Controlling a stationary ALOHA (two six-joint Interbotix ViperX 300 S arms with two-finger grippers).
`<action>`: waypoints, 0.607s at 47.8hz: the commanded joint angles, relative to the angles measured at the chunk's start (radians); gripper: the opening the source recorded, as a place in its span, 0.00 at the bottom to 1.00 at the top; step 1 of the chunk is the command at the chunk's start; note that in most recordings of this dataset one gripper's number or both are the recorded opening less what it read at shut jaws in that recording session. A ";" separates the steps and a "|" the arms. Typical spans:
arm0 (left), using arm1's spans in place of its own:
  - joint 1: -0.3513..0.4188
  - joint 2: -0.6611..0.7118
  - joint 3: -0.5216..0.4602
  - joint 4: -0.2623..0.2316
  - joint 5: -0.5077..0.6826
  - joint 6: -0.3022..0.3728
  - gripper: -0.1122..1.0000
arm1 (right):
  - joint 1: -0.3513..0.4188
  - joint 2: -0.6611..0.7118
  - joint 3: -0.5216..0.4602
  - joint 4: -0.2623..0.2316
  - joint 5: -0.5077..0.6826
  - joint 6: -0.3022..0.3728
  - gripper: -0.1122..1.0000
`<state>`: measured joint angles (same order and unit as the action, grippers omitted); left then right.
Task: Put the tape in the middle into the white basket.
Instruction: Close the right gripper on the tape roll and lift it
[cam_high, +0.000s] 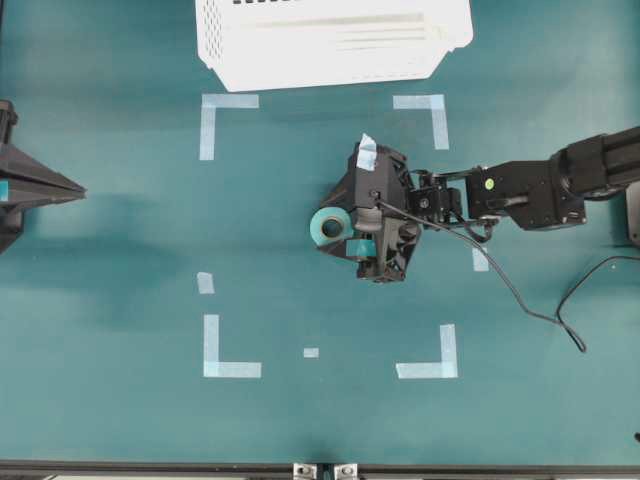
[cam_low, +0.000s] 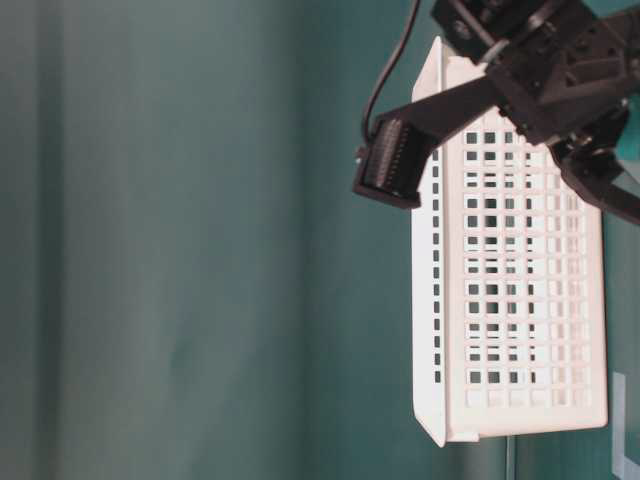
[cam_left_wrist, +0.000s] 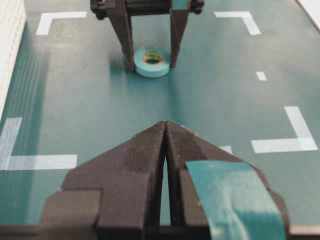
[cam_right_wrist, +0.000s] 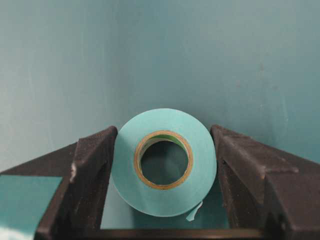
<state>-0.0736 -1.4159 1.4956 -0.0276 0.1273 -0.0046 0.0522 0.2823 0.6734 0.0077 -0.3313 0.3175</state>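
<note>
The tape (cam_high: 330, 227), a small teal roll with a pale core, lies flat on the green table in the middle of the marked square. My right gripper (cam_high: 336, 226) reaches in from the right, its two black fingers pressed against the roll's opposite sides. The right wrist view shows the roll (cam_right_wrist: 165, 197) filling the gap between both fingers (cam_right_wrist: 95, 165). In the left wrist view the tape (cam_left_wrist: 152, 67) sits on the table between those fingers. The white basket (cam_high: 215, 50) stands at the far edge, also seen in the table-level view (cam_low: 520, 300). My left gripper (cam_high: 78, 193) is shut and empty at the left edge.
Pale blue tape corner marks (cam_high: 212, 120) frame the square, with small strips (cam_high: 311, 352) inside it. A black cable (cam_high: 530, 310) trails from the right arm across the table. The basket's wall (cam_left_wrist: 10, 50) shows at the left of the left wrist view.
</note>
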 joint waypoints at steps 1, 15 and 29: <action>-0.003 0.008 -0.012 -0.002 -0.005 0.002 0.00 | 0.003 -0.067 -0.009 -0.002 0.002 -0.005 0.69; -0.003 0.008 -0.012 0.000 -0.005 0.002 0.00 | -0.014 -0.206 -0.011 -0.015 0.075 -0.006 0.69; -0.002 0.008 -0.012 -0.002 -0.005 0.002 0.00 | -0.041 -0.318 -0.020 -0.017 0.150 -0.006 0.69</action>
<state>-0.0736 -1.4159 1.4956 -0.0276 0.1273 -0.0046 0.0153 0.0169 0.6734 -0.0092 -0.1871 0.3129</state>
